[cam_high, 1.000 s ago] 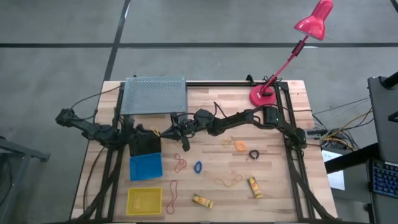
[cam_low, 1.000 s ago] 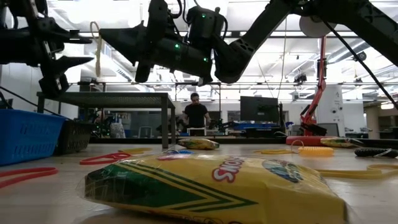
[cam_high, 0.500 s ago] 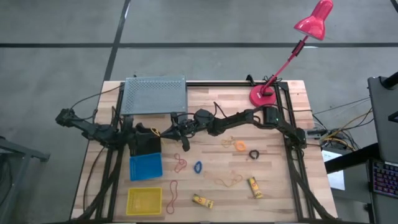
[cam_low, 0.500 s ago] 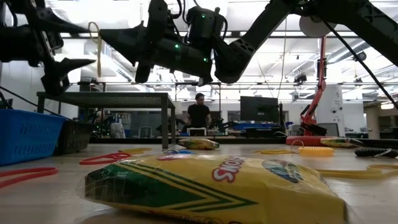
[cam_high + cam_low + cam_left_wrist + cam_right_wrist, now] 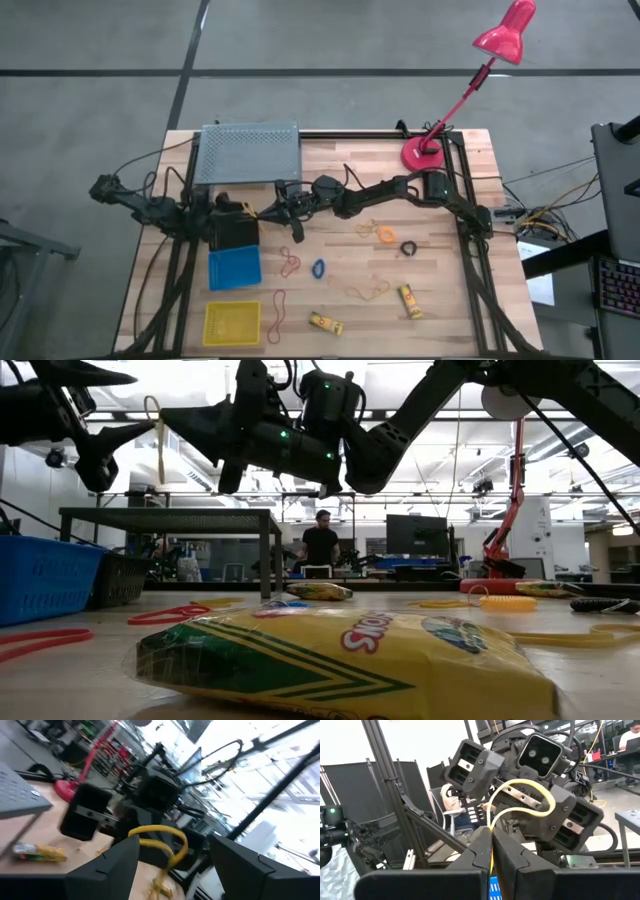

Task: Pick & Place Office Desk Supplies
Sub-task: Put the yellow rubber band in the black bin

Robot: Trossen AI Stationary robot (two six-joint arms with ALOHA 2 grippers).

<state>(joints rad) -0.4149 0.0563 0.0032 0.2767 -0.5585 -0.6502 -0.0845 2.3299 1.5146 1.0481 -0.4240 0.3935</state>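
yellow rubber band (image 5: pixel 520 800), hanging upright, pinched by right gripper (image 5: pixel 492 851)

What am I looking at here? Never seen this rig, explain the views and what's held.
Two dark robot arms work at a wooden table. One camera looks straight down, one sits at tabletop height, and one rides on each wrist. The right gripper, fingers shut, pinches a yellow rubber band in mid-air. The left gripper, fingers open, faces it with the band's loop between its fingers. On the table lie more rubber bands, small rings, crayon packs, a pink lamp, a grey mesh tray, and black, blue and yellow bins.
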